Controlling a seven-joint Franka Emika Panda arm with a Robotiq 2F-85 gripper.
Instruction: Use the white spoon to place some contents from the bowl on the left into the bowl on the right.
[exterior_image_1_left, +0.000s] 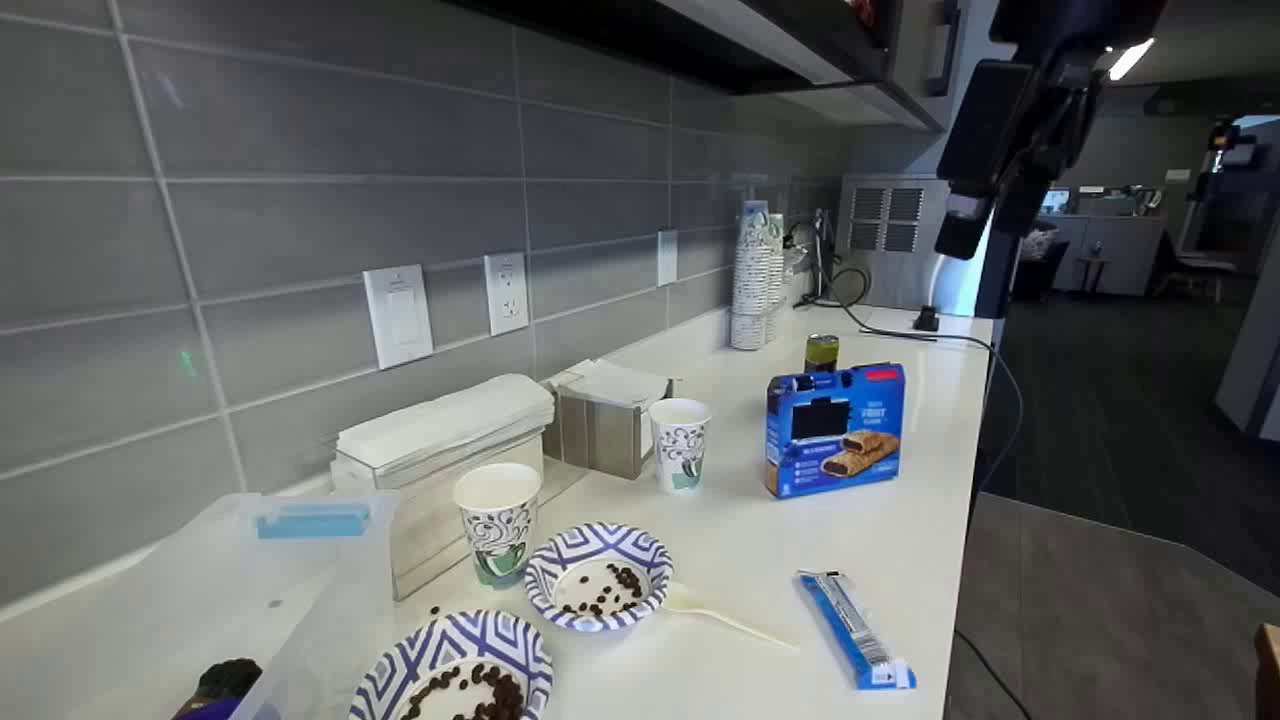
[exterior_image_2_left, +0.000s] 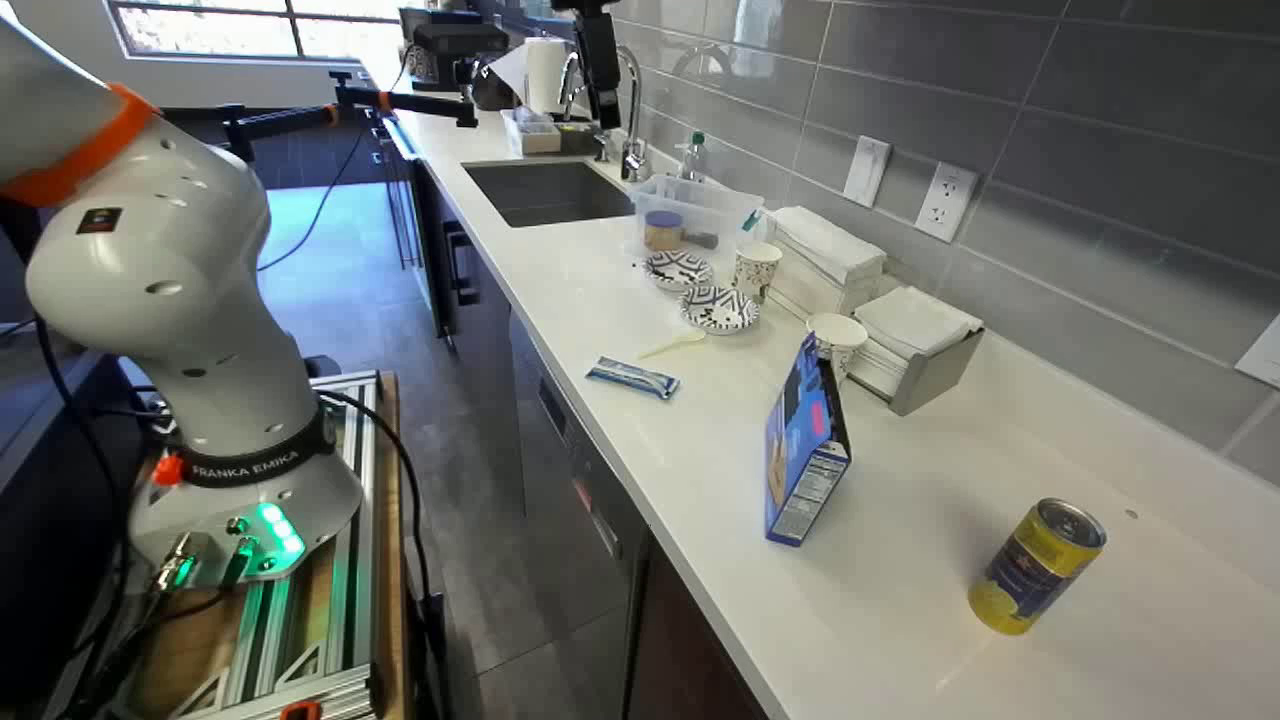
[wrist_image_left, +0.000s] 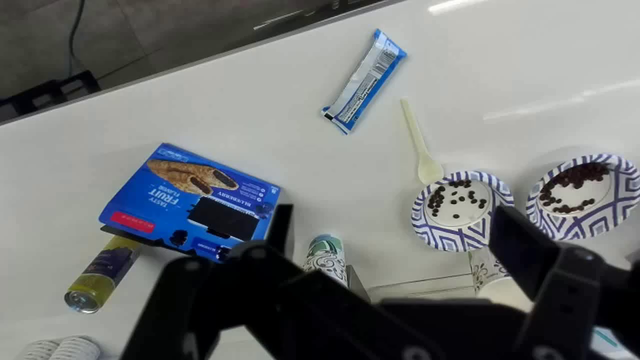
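The white spoon (wrist_image_left: 414, 131) looks pale cream and lies flat on the counter. It also shows in both exterior views (exterior_image_1_left: 722, 616) (exterior_image_2_left: 672, 343). Its head is at the rim of a paper bowl (wrist_image_left: 450, 239) with purple-blue patterns and scattered dark beans. This bowl is in both exterior views (exterior_image_1_left: 605, 540) (exterior_image_2_left: 728, 324). A matching bowl (wrist_image_left: 622, 200) with more beans stands beside it, also in both exterior views (exterior_image_1_left: 500, 640) (exterior_image_2_left: 690, 258). My gripper (wrist_image_left: 395, 215) is open and empty, high above the counter (exterior_image_1_left: 990, 215) (exterior_image_2_left: 605, 110). Its right finger covers part of the bowls.
A blue bar box (exterior_image_1_left: 835, 430) stands upright with a yellow can (exterior_image_2_left: 1037, 567) near it. A wrapped bar (exterior_image_1_left: 855, 630) lies near the counter edge. Paper cups (exterior_image_1_left: 498, 525) (exterior_image_1_left: 680, 445), napkin holders (exterior_image_1_left: 600, 415) and a clear bin (exterior_image_2_left: 690, 215) line the wall. A cabinet (exterior_image_1_left: 790, 40) overhangs.
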